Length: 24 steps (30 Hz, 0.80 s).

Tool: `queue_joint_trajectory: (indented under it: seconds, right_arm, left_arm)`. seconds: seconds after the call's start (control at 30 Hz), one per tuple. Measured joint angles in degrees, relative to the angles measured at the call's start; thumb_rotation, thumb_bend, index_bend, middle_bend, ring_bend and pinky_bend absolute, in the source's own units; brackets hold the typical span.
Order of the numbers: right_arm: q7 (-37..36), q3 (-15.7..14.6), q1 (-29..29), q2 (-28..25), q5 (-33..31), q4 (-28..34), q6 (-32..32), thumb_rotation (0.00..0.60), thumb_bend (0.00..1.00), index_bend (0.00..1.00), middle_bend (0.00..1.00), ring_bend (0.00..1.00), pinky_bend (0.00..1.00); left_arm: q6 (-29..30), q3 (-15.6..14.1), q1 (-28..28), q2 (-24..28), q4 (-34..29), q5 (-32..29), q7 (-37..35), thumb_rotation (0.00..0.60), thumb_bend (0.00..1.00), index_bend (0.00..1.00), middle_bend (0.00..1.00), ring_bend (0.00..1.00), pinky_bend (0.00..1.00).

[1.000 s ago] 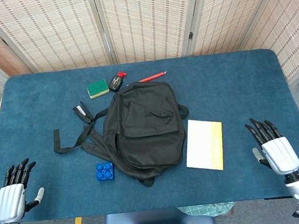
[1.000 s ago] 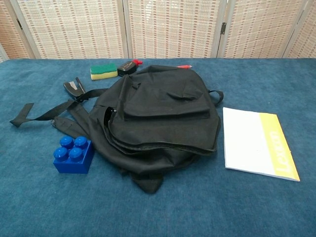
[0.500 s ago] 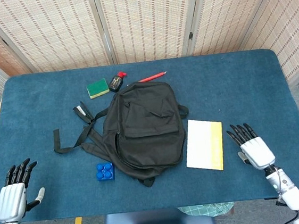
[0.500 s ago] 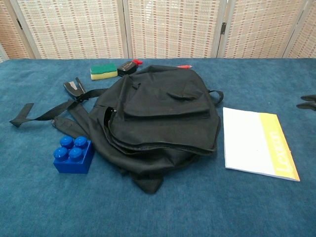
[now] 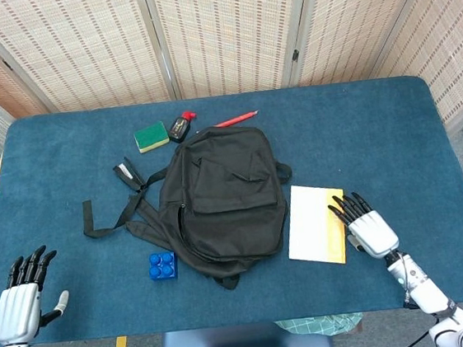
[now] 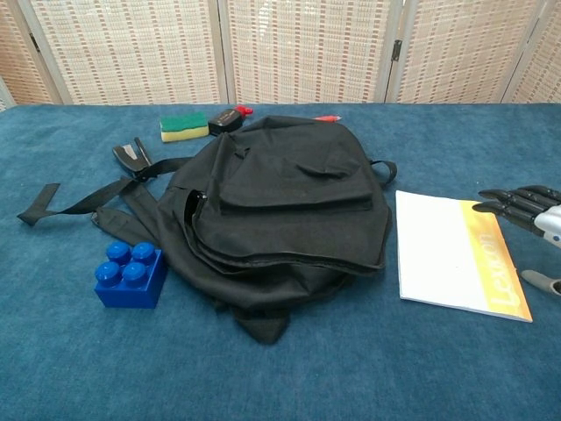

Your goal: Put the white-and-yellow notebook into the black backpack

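The white-and-yellow notebook (image 5: 316, 223) (image 6: 454, 254) lies flat on the blue table, just right of the black backpack (image 5: 222, 201) (image 6: 281, 209). The backpack lies flat with its straps trailing left. My right hand (image 5: 366, 228) (image 6: 527, 215) is open at the notebook's yellow right edge, fingers spread and pointing toward it, holding nothing. My left hand (image 5: 21, 301) hovers open at the table's near left corner, far from both things; the chest view does not show it.
A blue toy brick (image 5: 162, 265) (image 6: 130, 274) sits by the backpack's near left side. At the back lie a green-and-yellow sponge (image 5: 151, 136), a small black-and-red item (image 5: 181, 125), a red pen (image 5: 236, 119) and a black stapler (image 5: 127, 175).
My right hand has moved left from the table's right side to the notebook's yellow edge. The left hand, notebook and backpack have not moved.
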<state>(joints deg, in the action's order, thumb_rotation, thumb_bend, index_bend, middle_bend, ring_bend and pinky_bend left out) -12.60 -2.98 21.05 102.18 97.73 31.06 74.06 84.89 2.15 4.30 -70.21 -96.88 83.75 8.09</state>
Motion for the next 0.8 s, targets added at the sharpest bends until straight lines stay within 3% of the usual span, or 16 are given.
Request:
queue_joint_trajectory:
  seconds: [0.47, 0.8]
  right_arm:
    - [-1.36, -0.94, 1.46, 2.22, -0.02, -2.67, 0.49, 0.600, 0.40, 0.03, 0.00, 0.05, 0.00]
    - [-1.43, -0.90, 2.77, 1.81, -0.07, -1.00, 1.65, 0.600, 0.40, 0.03, 0.01, 0.07, 0.00]
  left_arm:
    - [-0.03, -0.05, -0.12, -0.07, 0.31, -0.27, -0.19, 0.600, 0.41, 0.16, 0.09, 0.12, 0.00]
    - [0.22, -0.07, -0.28, 0.16, 0.15, -0.22, -0.42, 0.600, 0.41, 0.16, 0.09, 0.12, 0.00]
